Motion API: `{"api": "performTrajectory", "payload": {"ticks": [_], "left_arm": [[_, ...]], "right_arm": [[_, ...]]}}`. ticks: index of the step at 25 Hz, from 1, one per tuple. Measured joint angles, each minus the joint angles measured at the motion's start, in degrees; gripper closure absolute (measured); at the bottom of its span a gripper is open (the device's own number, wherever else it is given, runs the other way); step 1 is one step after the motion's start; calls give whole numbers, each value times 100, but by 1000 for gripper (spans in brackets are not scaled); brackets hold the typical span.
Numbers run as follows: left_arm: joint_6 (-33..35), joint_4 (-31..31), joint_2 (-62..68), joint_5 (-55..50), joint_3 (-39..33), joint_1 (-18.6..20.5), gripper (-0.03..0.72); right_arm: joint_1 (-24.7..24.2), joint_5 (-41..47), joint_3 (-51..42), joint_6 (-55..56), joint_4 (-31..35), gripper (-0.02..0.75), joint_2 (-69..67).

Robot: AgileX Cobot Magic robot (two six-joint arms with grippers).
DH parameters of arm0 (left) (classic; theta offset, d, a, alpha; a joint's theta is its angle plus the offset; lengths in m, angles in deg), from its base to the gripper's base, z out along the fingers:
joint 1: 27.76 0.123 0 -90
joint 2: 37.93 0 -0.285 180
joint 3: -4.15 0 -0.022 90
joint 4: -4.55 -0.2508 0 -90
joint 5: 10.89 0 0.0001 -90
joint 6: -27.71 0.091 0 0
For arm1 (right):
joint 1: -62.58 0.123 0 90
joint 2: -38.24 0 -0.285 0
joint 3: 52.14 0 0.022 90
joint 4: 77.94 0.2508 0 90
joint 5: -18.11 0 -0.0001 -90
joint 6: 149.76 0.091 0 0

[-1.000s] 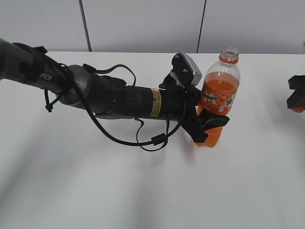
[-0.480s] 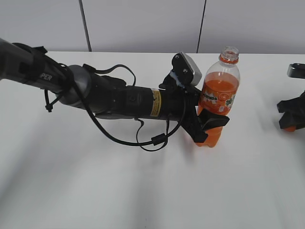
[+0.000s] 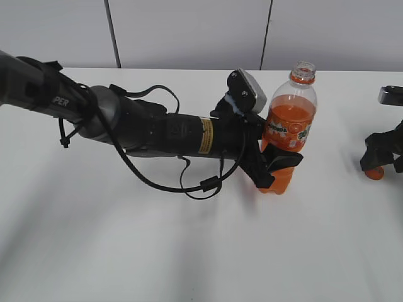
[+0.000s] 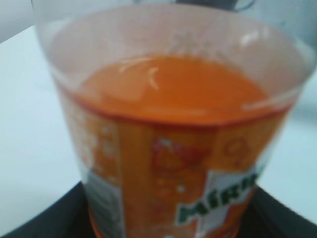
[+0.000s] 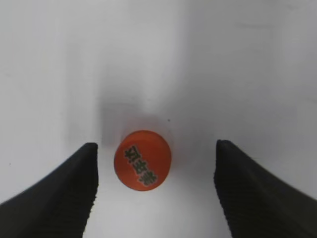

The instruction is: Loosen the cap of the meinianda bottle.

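While meinianda bottle [image 3: 289, 129] is gripped upright at waist by left gripper [image 3: 275, 165], neck is seen uncapped; cap [image 5: 142, 159] lies on table [image 3: 189, 251] between spread fingers of right gripper [image 3: 383, 158]. Risk judged: spill if bottle is tipped.
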Motion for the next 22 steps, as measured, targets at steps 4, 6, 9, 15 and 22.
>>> {"api": "performTrajectory", "payload": {"ticks": [4,6,9,15,22], "left_arm": [[0,0,0,-5,0,0,263],[-25,0,0,-11,0,0,211],[-88,-6,0,-11,9,0,61],[-408,-640,0,15,20,117,64],[-1549,-2324,0,480,44,620,108]], "right_arm": [[0,18,0,0,24,161,0],[0,50,0,0,37,160,0],[0,92,0,0,41,160,0],[0,250,0,-6,41,160,123],[0,319,0,-6,41,160,688]]}}
